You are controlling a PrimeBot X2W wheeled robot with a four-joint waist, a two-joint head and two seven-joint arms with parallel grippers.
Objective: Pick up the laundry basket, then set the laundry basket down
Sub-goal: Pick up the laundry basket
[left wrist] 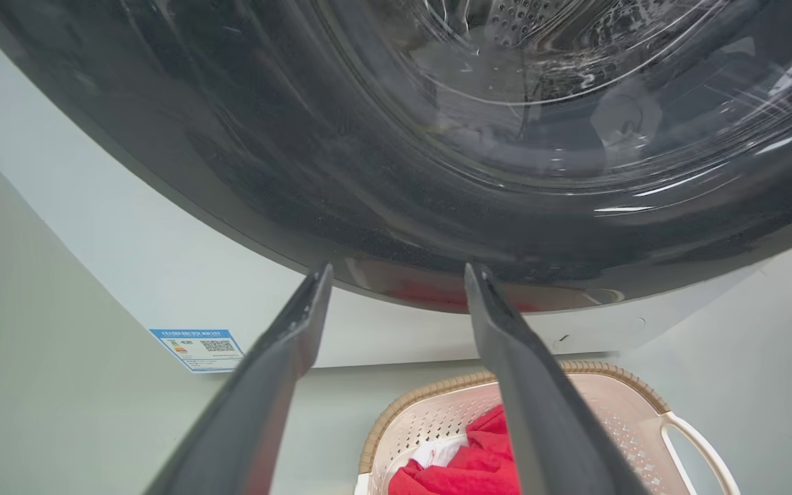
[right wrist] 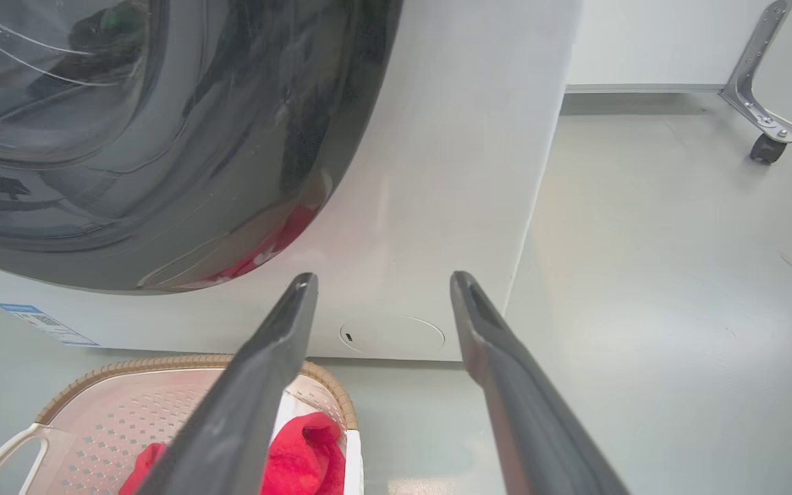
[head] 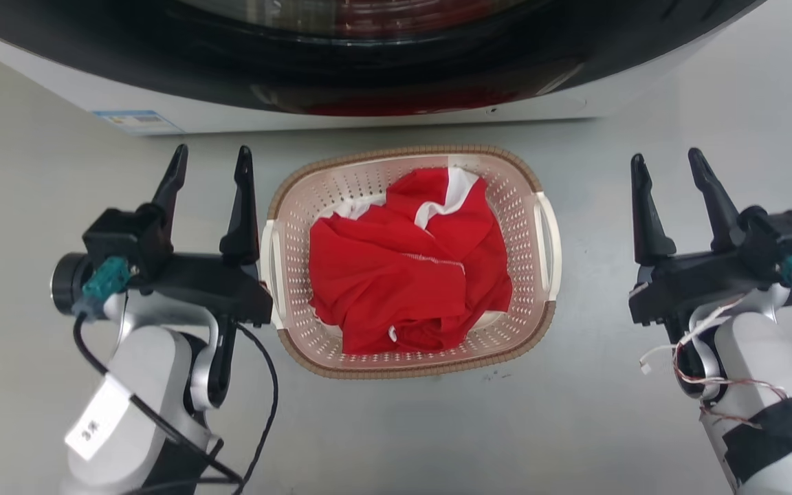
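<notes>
Laundry basket (head: pixel 506 206) on floor (head: pixel 396 440), red cloth (head: pixel 403 268) inside. My left pincer (head: pixel 212 151) just beside basket's left; right pincer (head: pixel 665 155) off its right. Both wide, empty.

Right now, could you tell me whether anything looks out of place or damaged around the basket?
The basket sits level on the floor, its red garment all inside, nothing spilled. The one oddity: thin loose wires dangle just behind the right hand, and black tape wraps that forearm.
</notes>
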